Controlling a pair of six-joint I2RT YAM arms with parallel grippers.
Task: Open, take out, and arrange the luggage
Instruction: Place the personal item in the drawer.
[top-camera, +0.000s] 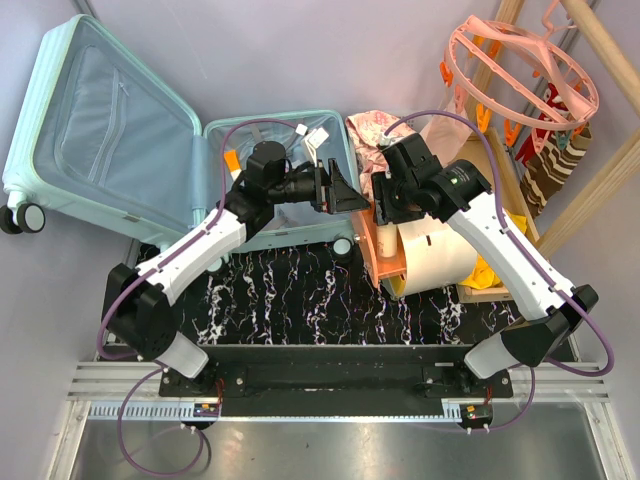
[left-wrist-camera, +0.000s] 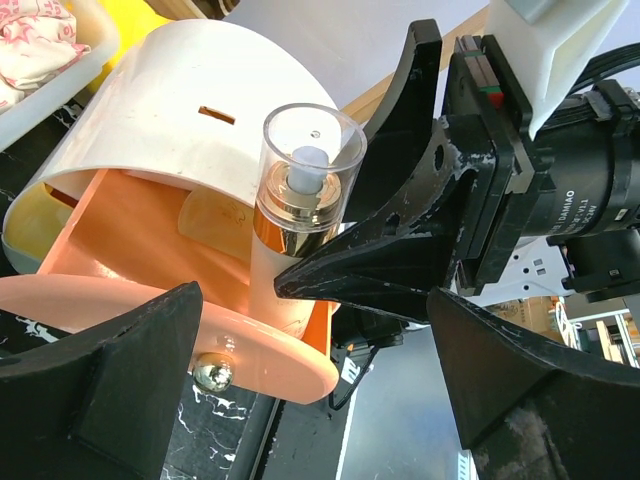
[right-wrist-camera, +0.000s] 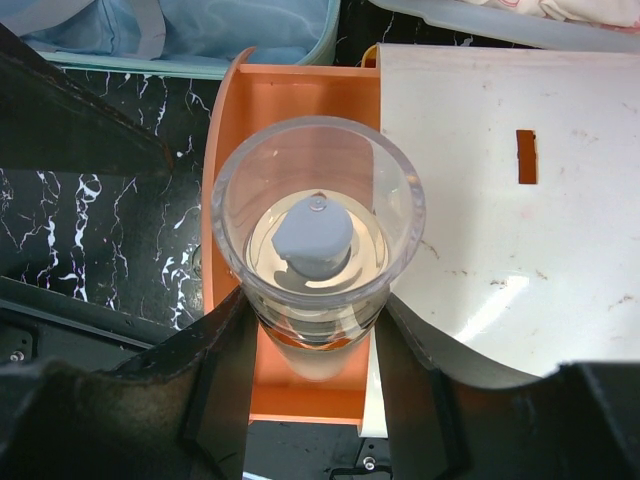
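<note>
The luggage (top-camera: 100, 130) lies open at the back left, its pale mint lid tilted up and its grey-blue lined base (top-camera: 285, 215) beside it. A bottle with a clear cap (right-wrist-camera: 318, 235) stands upright in the orange drawer (right-wrist-camera: 290, 90) of a cream cylinder (right-wrist-camera: 500, 200). My right gripper (right-wrist-camera: 315, 350) is shut on the bottle's body just below the cap. In the left wrist view the same bottle (left-wrist-camera: 305, 200) shows, with the right arm's black fingers (left-wrist-camera: 400, 230) on it. My left gripper (left-wrist-camera: 320, 400) hangs open just left of it, holding nothing.
A black marble mat (top-camera: 300, 290) covers the table in front of the luggage. A tray of pink cloth (top-camera: 375, 130) sits behind the cylinder (top-camera: 435, 255). At the back right a pink round hanger (top-camera: 520, 65) hangs among wooden poles (top-camera: 600, 40).
</note>
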